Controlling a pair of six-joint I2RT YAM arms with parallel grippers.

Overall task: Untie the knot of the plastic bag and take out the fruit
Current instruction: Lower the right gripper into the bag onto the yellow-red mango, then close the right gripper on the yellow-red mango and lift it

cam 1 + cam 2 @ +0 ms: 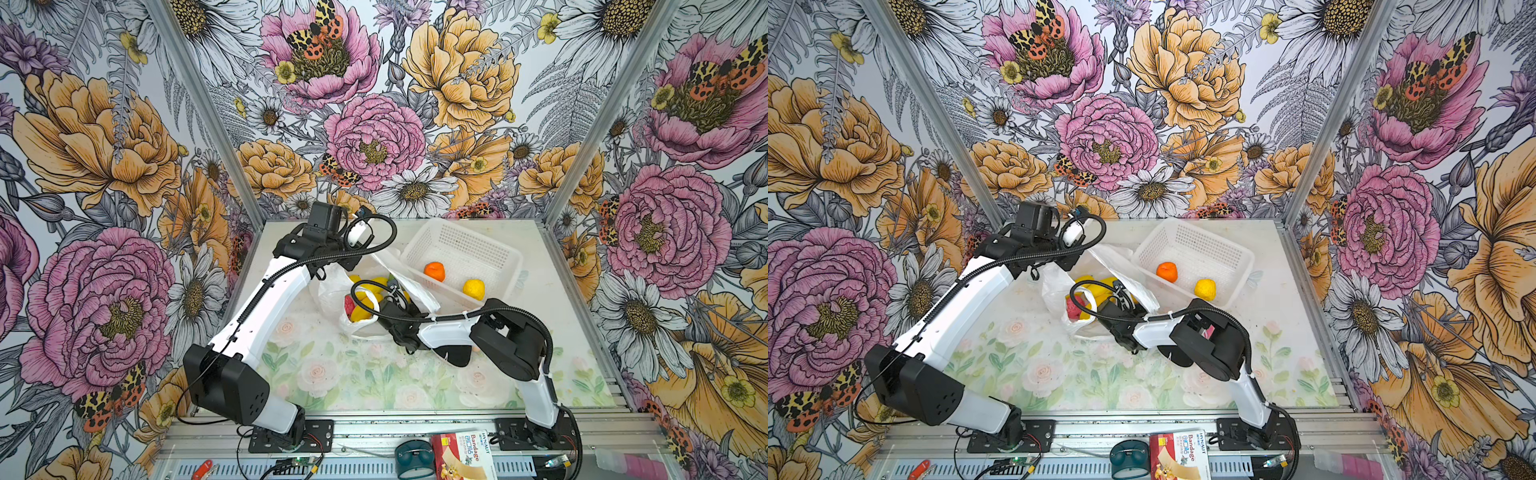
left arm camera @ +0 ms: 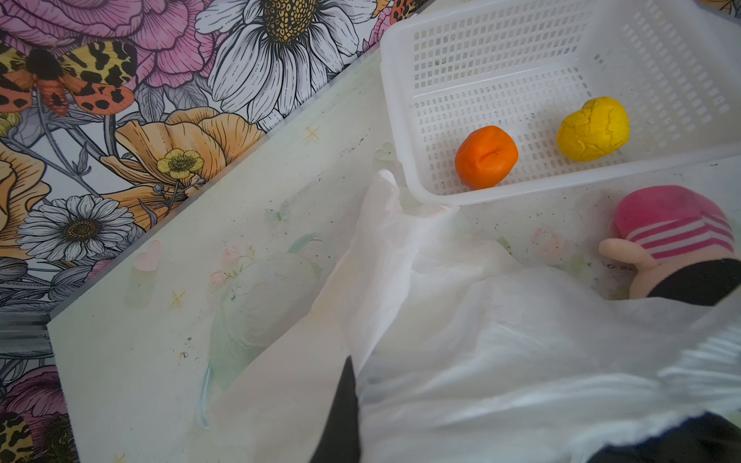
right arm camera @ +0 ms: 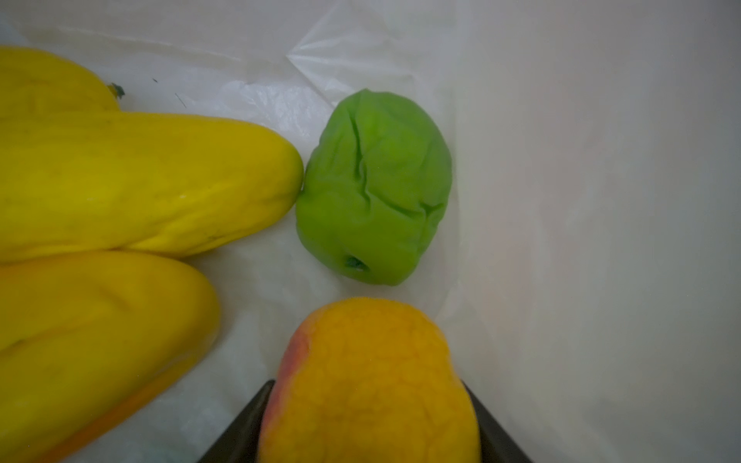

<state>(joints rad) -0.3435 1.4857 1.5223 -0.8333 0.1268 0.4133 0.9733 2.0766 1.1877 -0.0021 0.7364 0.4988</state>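
Observation:
The plastic bag (image 1: 332, 291) lies open mid-table, and the knot is out of view. My left gripper (image 2: 353, 417) is shut on the bag's white film and holds an edge up. Inside the bag my right gripper (image 3: 369, 421) is closing on a yellow-orange fruit (image 3: 369, 385), which touches both fingers. A green fruit (image 3: 375, 188) and two yellow oblong fruits (image 3: 140, 180) lie just beyond it. In both top views yellow fruit (image 1: 376, 286) and a pink-red one (image 1: 349, 305) show through the bag's mouth.
A white perforated basket (image 1: 469, 245) stands at the back right, touching the bag, with an orange fruit (image 1: 434, 271) and a yellow fruit (image 1: 474, 289) in it. A pink-striped doll (image 2: 673, 236) lies beside the bag. A bandage box (image 1: 461, 455) sits on the front rail.

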